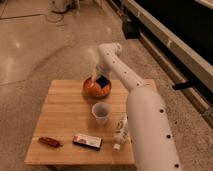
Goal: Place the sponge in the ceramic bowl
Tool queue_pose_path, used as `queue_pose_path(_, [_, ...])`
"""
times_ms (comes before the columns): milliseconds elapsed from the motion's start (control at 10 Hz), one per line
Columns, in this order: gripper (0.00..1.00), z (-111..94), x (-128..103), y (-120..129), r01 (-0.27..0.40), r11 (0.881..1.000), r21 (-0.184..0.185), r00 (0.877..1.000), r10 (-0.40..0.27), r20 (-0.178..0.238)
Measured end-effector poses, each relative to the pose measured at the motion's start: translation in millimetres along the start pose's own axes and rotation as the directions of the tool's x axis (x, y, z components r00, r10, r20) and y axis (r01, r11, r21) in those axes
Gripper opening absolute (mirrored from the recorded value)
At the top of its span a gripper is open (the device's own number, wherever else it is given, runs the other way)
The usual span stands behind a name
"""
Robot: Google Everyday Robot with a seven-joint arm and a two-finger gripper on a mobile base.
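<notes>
On the bench [60, 100], reading from the left, you have a red-and-white box [87, 141], then a whitish cup [100, 113], with the ceramic bowl [91, 91] behind the cup. The sponge [103, 82] shows inside the bowl's outline, right of centre, with the gripper [99, 75] directly over it (gripping or released: you cannot tell). If the sponge clings on lift-off, it may drag out. A low retreat could clip the rim and shift the bowl.
</notes>
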Motion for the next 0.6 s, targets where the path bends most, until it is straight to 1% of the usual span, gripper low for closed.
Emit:
queue_pose_path(100, [0.26, 0.0, 0.0, 0.0, 0.000, 1.000, 0.000, 1.000, 0.000, 0.000])
queue_pose_path(400, [0.55, 0.3, 0.0, -0.2, 0.000, 1.000, 0.000, 1.000, 0.000, 0.000])
queue_pose_path(500, [0.63, 1.7, -0.8, -0.1, 0.000, 1.000, 0.000, 1.000, 0.000, 0.002])
queue_pose_path(600, [0.75, 1.2, -0.5, -0.2, 0.000, 1.000, 0.000, 1.000, 0.000, 0.002])
